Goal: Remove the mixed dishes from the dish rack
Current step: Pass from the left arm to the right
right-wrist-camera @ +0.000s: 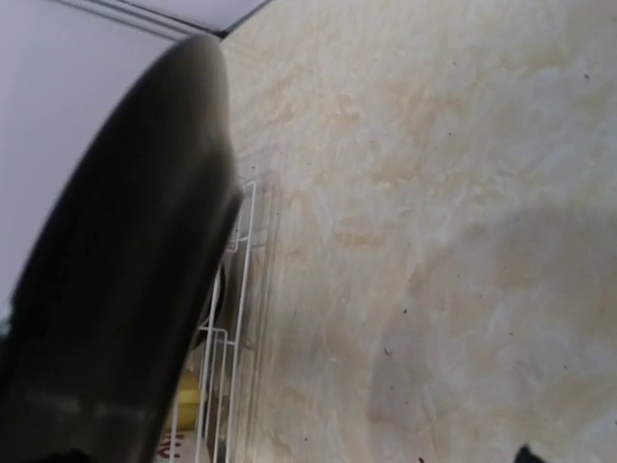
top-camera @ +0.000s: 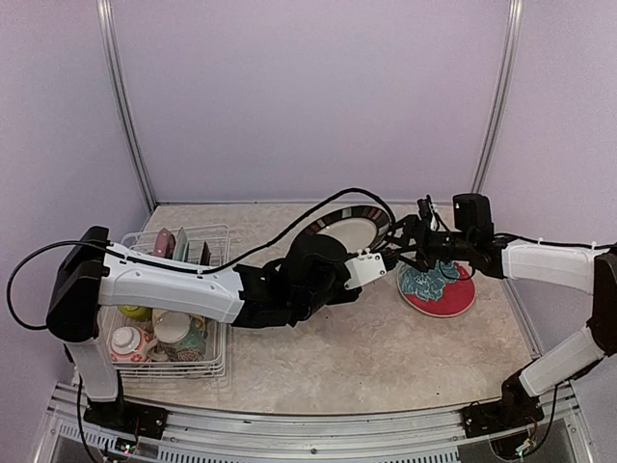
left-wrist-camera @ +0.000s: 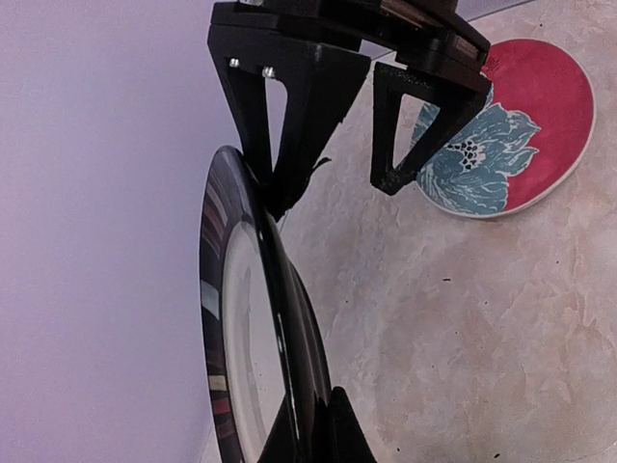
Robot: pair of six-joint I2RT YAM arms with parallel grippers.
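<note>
My left gripper (top-camera: 384, 255) (left-wrist-camera: 323, 424) is shut on the lower rim of the black-rimmed cream plate (top-camera: 352, 231) (left-wrist-camera: 246, 338), holding it on edge above the table. My right gripper (top-camera: 403, 239) (left-wrist-camera: 333, 193) stands open at the plate's opposite rim, one finger (left-wrist-camera: 275, 145) against the rim and the other apart from it. The plate's dark underside (right-wrist-camera: 106, 270) fills the left of the right wrist view. The dark red floral plate (top-camera: 439, 287) (left-wrist-camera: 521, 125) lies flat on the table under the right arm. The dish rack (top-camera: 207, 231) (right-wrist-camera: 236, 280) stands at the left.
In the rack are a pale teal plate (top-camera: 180, 244) standing upright, a lime-green bowl (top-camera: 135, 312), a red-white bowl (top-camera: 125, 340) and a cream mug (top-camera: 172, 326). The left arm stretches across the rack's right side. Metal posts and purple walls close the back.
</note>
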